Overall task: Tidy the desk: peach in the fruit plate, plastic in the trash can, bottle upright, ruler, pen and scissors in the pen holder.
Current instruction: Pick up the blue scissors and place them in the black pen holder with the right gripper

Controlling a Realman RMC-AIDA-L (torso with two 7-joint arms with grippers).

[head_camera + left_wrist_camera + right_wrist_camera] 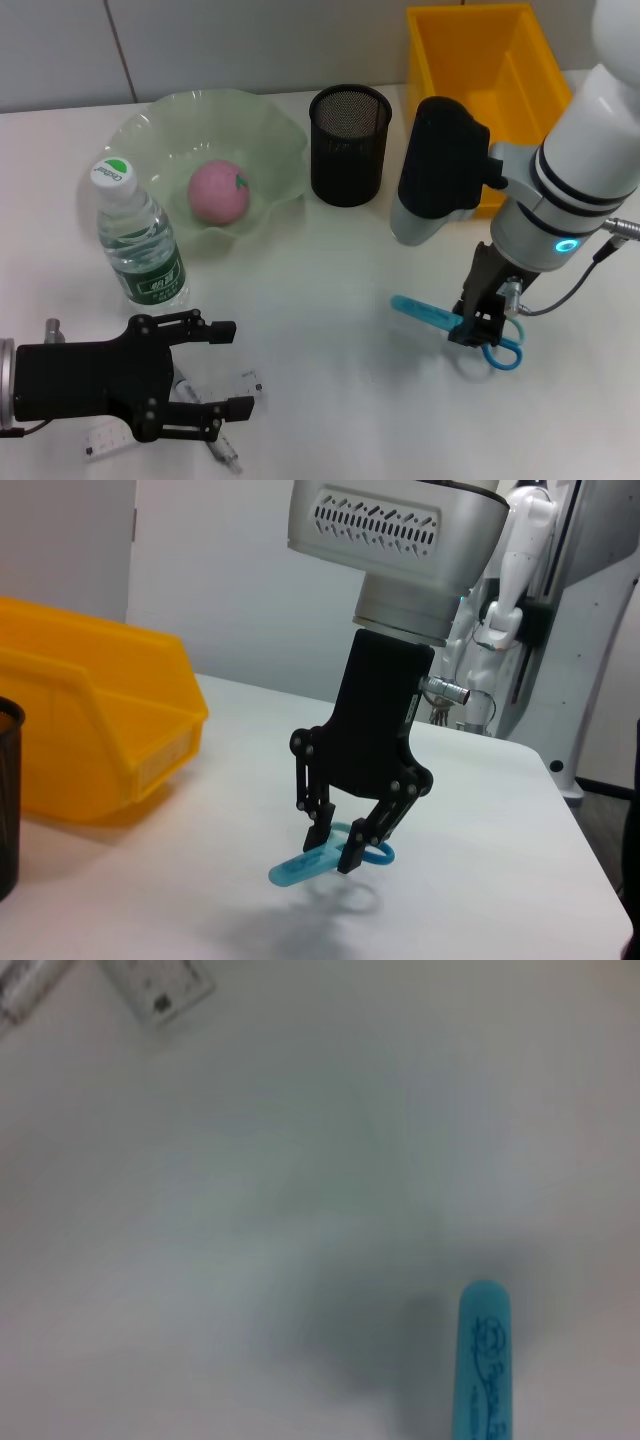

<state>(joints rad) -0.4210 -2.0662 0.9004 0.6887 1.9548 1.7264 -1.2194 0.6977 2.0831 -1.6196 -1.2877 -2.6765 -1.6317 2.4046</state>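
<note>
The pair of light-blue plastic scissors in a blue sheath (440, 318) hung just above the white desk (330, 300), in front of the black mesh pen holder (349, 143) and off to its right. The right gripper (478, 328) pointed straight down from its white arm over them, its black fingers (350, 852) closed on the scissors where the sheath meets the ring handles, the sheath tip (484, 1360) jutting out toward the holder side. Just left of the pen holder sat the pale-green wavy glass fruit plate (270, 130) with the pink peach (218, 190) inside, and the clear plastic water bottle with a green label (140, 240) stood upright in front of the plate's near left edge. The yellow plastic bin (480, 60) stood right of the holder. Far in front and left of the holder, the left gripper (222, 368) lay level, its jaws spread wide above a white ruler (105, 438) and a pen (215, 440).
</note>
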